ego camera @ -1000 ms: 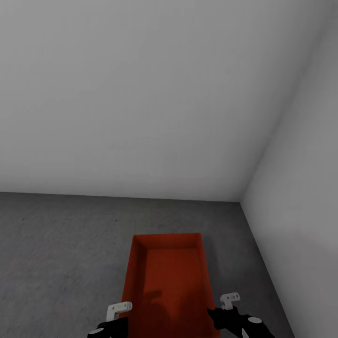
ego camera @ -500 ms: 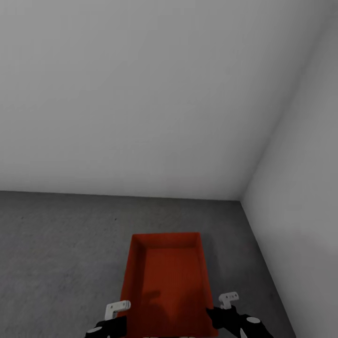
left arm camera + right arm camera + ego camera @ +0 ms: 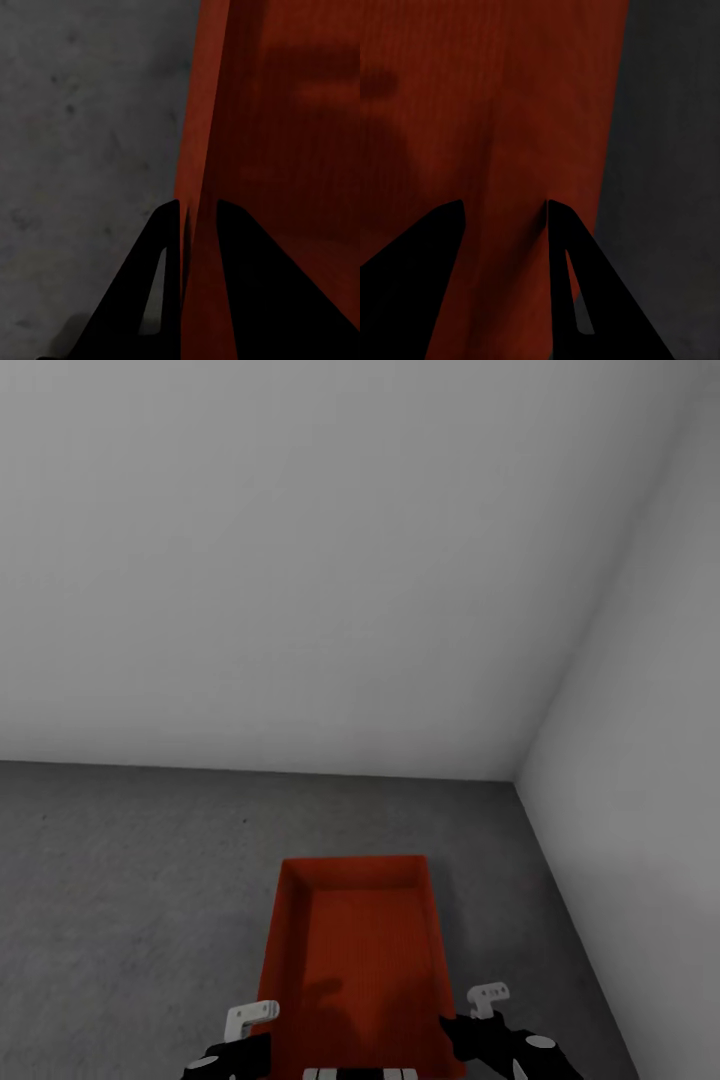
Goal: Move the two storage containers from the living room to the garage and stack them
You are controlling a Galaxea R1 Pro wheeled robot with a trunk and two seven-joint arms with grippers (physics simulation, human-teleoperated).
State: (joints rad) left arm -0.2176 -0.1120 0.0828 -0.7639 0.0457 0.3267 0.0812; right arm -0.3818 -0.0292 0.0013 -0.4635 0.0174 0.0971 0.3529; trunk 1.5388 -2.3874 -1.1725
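Observation:
One orange-red storage container (image 3: 355,960) hangs low in front of me over the garage's dark concrete floor (image 3: 120,880), long side pointing at the wall ahead. I cannot tell whether it touches the floor. My left gripper (image 3: 250,1030) is at its left wall. In the left wrist view that gripper (image 3: 196,204) is shut on the thin wall of the container (image 3: 285,112). My right gripper (image 3: 480,1010) is at the right wall. In the right wrist view that gripper (image 3: 502,206) stands open, fingers well apart astride the container's (image 3: 472,97) wall. The second container is out of view.
A plain pale grey wall (image 3: 300,560) stands ahead and meets another grey wall (image 3: 650,810) in a corner at the right, close to the container. Bare concrete floor (image 3: 75,150) stretches to the left. A white part of my trunk (image 3: 360,1073) shows at the picture's lower edge.
The head view has shifted: the wall's foot sits slightly higher in the picture and my trunk's white part has come into sight. Container and grippers keep their places relative to each other.

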